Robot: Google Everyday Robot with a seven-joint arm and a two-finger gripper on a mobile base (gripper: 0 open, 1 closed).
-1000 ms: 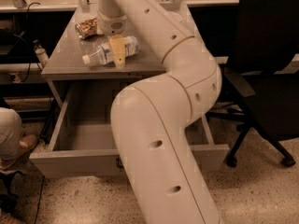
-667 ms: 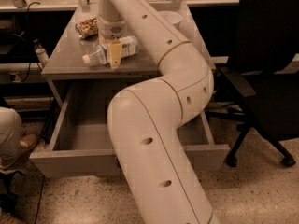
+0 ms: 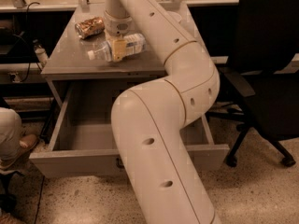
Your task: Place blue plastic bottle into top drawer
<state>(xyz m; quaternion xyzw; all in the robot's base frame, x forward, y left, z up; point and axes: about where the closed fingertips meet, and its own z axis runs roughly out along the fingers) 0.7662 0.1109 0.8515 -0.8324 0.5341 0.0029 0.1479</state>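
Note:
The blue plastic bottle (image 3: 131, 43), clear with a white cap and pale label, lies on its side on the grey cabinet top (image 3: 70, 59), cap to the left. My gripper (image 3: 117, 49) comes down from above and is shut across the bottle's middle, with one yellowish finger (image 3: 117, 50) showing in front of it. The top drawer (image 3: 74, 161) is pulled wide open below the cabinet top, and the part of its inside that shows is bare. My arm hides the drawer's right half and most of its dark handle (image 3: 119, 163).
A brown-gold can (image 3: 88, 27) lies on the cabinet top, behind and left of the bottle. A black office chair (image 3: 268, 78) stands right of the cabinet. A person's leg and shoe (image 3: 14, 139) are at the left by the drawer. My bulky arm (image 3: 159, 139) fills the foreground.
My gripper stays on the bottle, and both have shifted slightly up and to the right compared with the can. My elbow has swung a little to the right.

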